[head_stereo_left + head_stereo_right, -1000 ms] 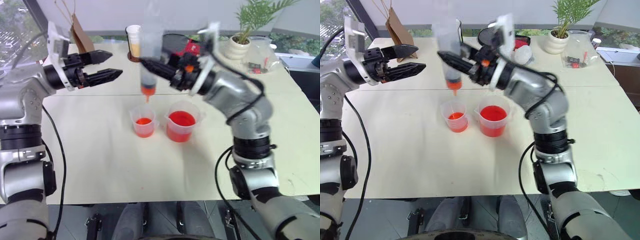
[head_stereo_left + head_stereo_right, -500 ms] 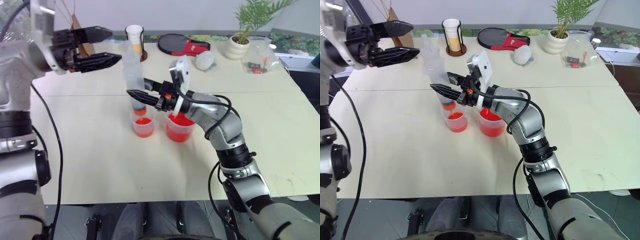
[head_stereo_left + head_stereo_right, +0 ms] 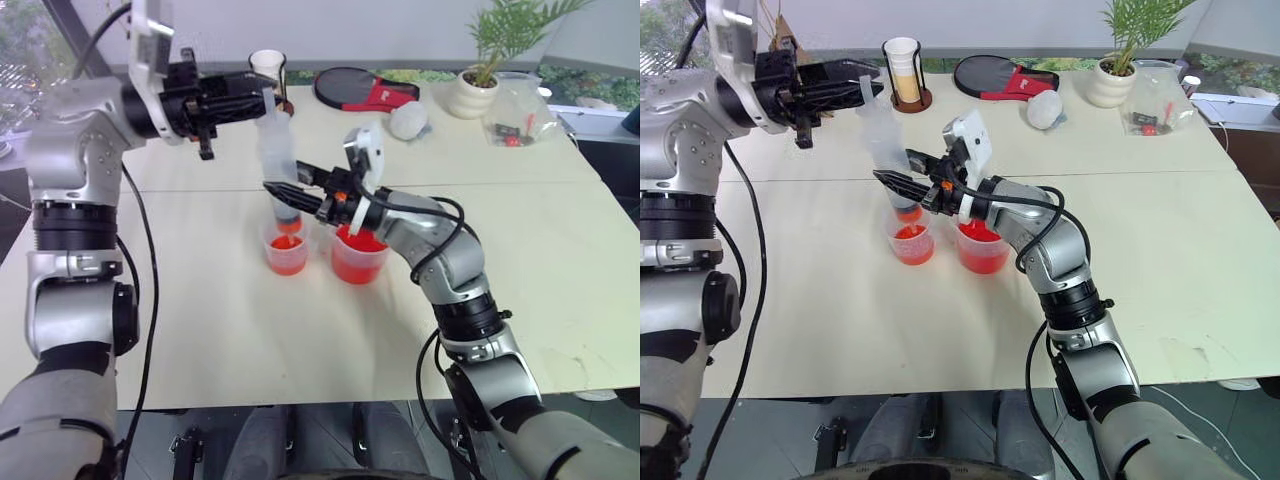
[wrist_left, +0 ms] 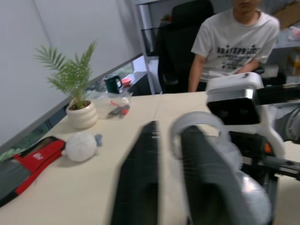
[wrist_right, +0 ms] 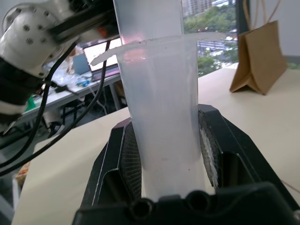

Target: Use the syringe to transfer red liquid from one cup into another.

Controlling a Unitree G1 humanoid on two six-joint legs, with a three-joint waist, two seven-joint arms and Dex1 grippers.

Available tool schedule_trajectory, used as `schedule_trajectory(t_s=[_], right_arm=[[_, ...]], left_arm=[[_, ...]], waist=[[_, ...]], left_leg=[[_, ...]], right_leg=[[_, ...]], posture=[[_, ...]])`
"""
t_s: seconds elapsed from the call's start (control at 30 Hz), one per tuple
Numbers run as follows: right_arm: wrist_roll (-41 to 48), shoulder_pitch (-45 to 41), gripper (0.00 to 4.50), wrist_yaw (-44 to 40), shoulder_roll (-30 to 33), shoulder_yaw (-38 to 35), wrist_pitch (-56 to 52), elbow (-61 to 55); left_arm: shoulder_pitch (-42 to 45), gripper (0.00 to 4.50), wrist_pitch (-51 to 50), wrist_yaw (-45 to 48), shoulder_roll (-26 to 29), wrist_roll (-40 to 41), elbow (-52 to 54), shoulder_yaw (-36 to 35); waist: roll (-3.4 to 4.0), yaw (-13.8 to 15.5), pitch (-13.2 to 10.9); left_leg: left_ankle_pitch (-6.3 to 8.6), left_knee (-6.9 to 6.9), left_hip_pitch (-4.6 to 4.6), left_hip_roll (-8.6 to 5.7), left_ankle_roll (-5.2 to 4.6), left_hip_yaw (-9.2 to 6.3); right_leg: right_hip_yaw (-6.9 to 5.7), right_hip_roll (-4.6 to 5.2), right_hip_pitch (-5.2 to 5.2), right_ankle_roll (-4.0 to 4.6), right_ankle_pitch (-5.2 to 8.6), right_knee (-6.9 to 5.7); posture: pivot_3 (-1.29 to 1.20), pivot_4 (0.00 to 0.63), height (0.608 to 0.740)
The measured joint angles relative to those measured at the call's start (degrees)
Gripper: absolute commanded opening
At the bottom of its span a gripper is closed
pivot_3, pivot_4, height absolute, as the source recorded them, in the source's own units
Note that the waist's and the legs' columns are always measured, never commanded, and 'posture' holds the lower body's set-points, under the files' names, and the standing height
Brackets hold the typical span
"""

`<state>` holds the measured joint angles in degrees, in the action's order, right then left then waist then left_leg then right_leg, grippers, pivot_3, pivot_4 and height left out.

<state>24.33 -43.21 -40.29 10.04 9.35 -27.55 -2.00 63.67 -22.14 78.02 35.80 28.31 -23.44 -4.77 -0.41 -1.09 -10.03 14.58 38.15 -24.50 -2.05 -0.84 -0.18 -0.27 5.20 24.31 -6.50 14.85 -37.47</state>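
With the syringe [image 3: 279,170] clamped by the right gripper [image 3: 284,195] over the smaller cup [image 3: 286,250], its plunger top pinched by the left gripper [image 3: 262,98], emptying is judged unfinished.

My right gripper [image 3: 281,192] reaches in from the right, pointing left, its two black fingers [image 5: 123,161] clamped flat on both sides of the syringe [image 3: 277,160] barrel. My left gripper [image 3: 248,93] sits higher, pointing right, level, fingers pressed together at the syringe's plunger top.
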Motion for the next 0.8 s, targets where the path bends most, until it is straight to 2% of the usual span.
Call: schedule_trajectory(t_s=[0.8], right_arm=[[-1.7, -1.9, 1.37, -0.7, -0.4, 0.6, -0.3, 3.0]], left_arm=[[-10.0, 0.06, -3.5, -6.1, -0.6, 0.5, 10.7, -1.3]], waist=[[0.00, 0.1, 0.0]], left_leg=[[0.00, 0.00, 0.00, 0.01, 0.01, -0.04]], right_leg=[[0.01, 0.00, 0.01, 0.00, 0.00, 0.00]], posture=[[0.00, 0.150, 0.740]])
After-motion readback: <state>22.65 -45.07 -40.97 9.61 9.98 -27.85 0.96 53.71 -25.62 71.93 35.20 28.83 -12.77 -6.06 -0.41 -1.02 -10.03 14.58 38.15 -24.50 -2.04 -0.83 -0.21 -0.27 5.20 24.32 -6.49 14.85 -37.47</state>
